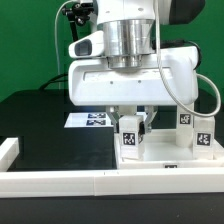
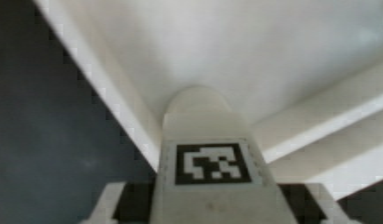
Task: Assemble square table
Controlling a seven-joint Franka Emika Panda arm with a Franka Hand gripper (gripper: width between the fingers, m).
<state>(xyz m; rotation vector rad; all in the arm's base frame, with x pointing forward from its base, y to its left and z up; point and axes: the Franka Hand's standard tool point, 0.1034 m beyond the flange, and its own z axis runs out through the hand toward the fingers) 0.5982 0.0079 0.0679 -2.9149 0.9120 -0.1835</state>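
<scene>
My gripper [image 1: 131, 120] is shut on a small white post [image 1: 129, 137] with a black-and-white tag, held upright over the near corner of the white square slab [image 1: 160, 153]. In the wrist view the same post [image 2: 211, 150] runs between the two fingers [image 2: 120, 203], its rounded tip over the slab's rimmed, recessed face [image 2: 223, 55]. Whether the tip touches the slab I cannot tell. Two other tagged posts [image 1: 205, 133] [image 1: 185, 118] stand on the slab at the exterior view's right.
The marker board [image 1: 93, 120] lies flat on the black surface behind the gripper. A long white rail [image 1: 100, 181] edges the front, with a side rail running back at the exterior view's left. Cables hang from the arm.
</scene>
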